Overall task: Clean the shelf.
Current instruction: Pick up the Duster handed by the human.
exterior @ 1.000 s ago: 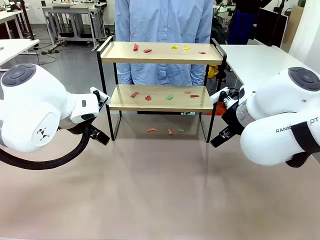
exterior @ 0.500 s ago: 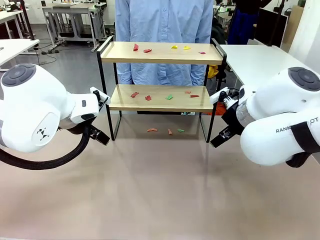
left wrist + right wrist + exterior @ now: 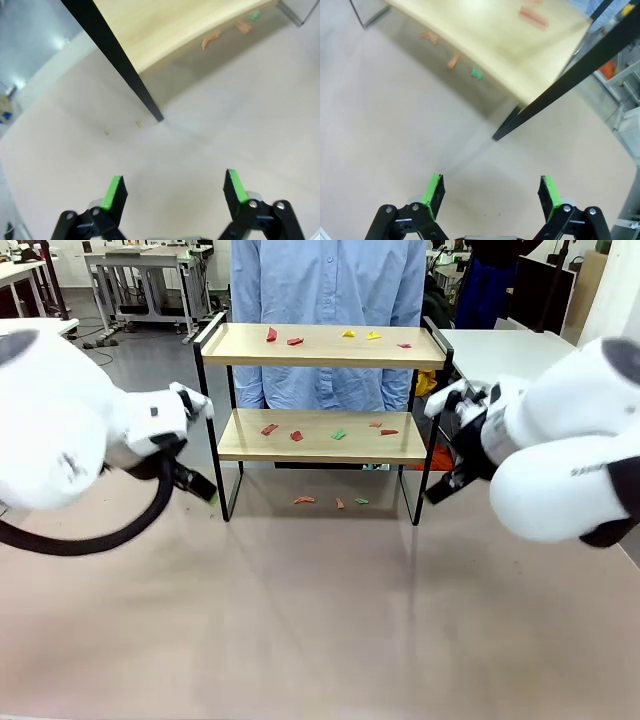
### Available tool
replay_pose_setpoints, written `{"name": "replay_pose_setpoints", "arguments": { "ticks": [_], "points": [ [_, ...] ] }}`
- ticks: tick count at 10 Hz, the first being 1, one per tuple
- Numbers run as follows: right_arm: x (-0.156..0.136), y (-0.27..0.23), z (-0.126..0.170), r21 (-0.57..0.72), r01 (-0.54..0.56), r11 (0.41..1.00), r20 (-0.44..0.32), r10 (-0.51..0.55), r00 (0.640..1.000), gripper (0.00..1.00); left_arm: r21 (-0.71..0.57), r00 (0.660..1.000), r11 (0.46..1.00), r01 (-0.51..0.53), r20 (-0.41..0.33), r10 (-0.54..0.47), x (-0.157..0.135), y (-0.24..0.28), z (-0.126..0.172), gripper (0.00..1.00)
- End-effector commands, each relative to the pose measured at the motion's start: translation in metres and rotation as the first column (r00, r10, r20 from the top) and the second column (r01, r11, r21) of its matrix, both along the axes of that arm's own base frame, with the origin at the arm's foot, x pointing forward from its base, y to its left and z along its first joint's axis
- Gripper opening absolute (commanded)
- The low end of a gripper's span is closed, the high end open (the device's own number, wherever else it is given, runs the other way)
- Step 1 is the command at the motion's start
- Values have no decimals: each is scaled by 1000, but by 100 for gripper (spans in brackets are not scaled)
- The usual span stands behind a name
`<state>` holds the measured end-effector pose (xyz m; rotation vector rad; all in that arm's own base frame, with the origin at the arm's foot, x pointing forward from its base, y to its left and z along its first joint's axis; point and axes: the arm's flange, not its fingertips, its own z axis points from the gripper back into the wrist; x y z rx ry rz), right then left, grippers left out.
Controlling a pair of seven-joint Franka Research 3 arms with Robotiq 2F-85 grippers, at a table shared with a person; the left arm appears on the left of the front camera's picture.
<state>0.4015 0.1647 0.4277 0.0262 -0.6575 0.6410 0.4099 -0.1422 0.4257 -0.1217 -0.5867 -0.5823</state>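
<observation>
The shelf (image 3: 322, 346) stands at the table's far middle, two light wooden boards in a black frame. Small red, yellow and pink scraps (image 3: 294, 341) lie on its top board, and red and green scraps (image 3: 339, 434) on the lower board (image 3: 320, 447). A few more scraps (image 3: 304, 500) lie on the table under it. My left gripper (image 3: 173, 182) hangs open above bare table, near the shelf's left front leg (image 3: 120, 70). My right gripper (image 3: 491, 187) is open too, near the right front leg (image 3: 555, 90), with the green scrap (image 3: 477, 73) ahead of it.
A person in a light blue shirt (image 3: 325, 280) stands right behind the shelf. A white table (image 3: 510, 355) adjoins at the right. The beige tabletop (image 3: 320, 620) stretches wide in front of the shelf, between my two arms.
Both arms have started moving and show blurred: each has lifted and swung somewhat. The shelf and scraps lie as before.
</observation>
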Motion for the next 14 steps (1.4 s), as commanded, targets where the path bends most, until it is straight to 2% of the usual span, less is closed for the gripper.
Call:
{"name": "replay_pose_setpoints", "arguments": {
  "ticks": [1,2,3,5,6,8,9,10,11,14],
  "points": [
    [-3,-20,56,40,-24,999,33,22,999,100,-60,998,997,56,-18,-57,7,43,52,100],
    [-1,-34,79,64,-74,995,22,73,997,100,-84,991,989,125,-33,-128,10,60,71,100],
    [4,-55,102,81,-133,988,18,132,991,100,-116,963,960,255,-52,-263,16,83,87,100],
    [29,-98,119,64,-288,956,-14,289,957,100,-206,879,861,465,-3,-476,32,121,95,100],
    [45,-123,121,66,-363,930,-1,363,932,100,-254,834,799,546,75,-546,44,139,92,100],
    [74,-165,106,137,-490,861,0,494,869,100,-280,779,727,627,235,-581,67,175,76,100],
    [83,-176,95,177,-509,842,37,511,859,100,-298,743,683,667,338,-578,73,188,68,100],
    [89,-182,87,246,-458,854,52,460,887,100,-354,787,704,615,314,-530,80,193,60,100],
    [56,-172,104,120,-467,876,34,466,884,100,-251,787,749,613,278,-550,50,181,80,100],
    [56,-172,104,120,-467,876,34,466,884,100,-251,787,749,613,278,-550,50,181,80,100]
  ]
}}
